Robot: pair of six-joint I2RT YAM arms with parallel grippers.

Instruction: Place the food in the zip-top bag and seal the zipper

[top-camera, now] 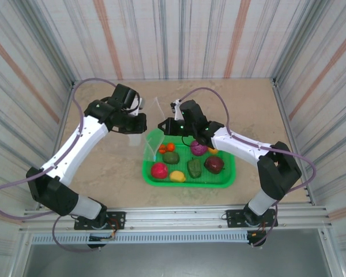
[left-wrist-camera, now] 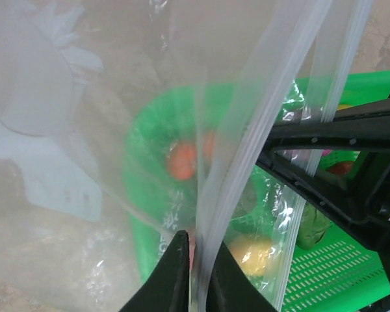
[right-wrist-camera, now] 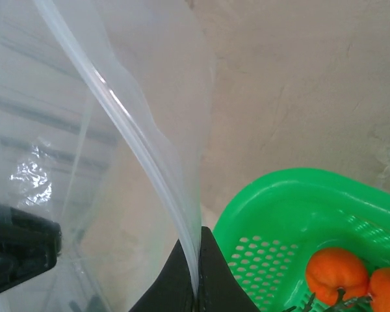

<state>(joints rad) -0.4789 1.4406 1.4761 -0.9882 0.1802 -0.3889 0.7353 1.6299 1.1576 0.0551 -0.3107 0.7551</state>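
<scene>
left jaws: together on the zipper [left-wrist-camera: 263, 110], pinching the pale strip low down, with only film between them
right jaws: shut tight on the rim too; the zipper [right-wrist-camera: 143, 156] runs up out of the pinch
why two pinches: my read is one arm per side of the mouth, so it can be pulled apart; in the left wrist view the two strips run side by side, so the mouth is only a narrow slot
zip-top bag [top-camera: 152, 115]: hangs upright between the two arms, just over the far left corner of the basket; white label patch [left-wrist-camera: 52, 175] on the left part of the film
the food [top-camera: 194, 167]: all in the green basket [top-camera: 229, 180], none in the bag; red, yellow, green, dark red and purple pieces, with two orange pieces [right-wrist-camera: 338, 273] at the far left end
task state: nothing bagged yet, nothing sealed yet
risk: the film is floppy and slick, so a thin pinch could slip once the mouth is stretched
worktop [top-camera: 98, 167]: beige, marbled, flat
room: striped corrugated panels [top-camera: 40, 52] on three sides; aluminium rail [top-camera: 179, 214] along the near edge, by the arm bases
</scene>
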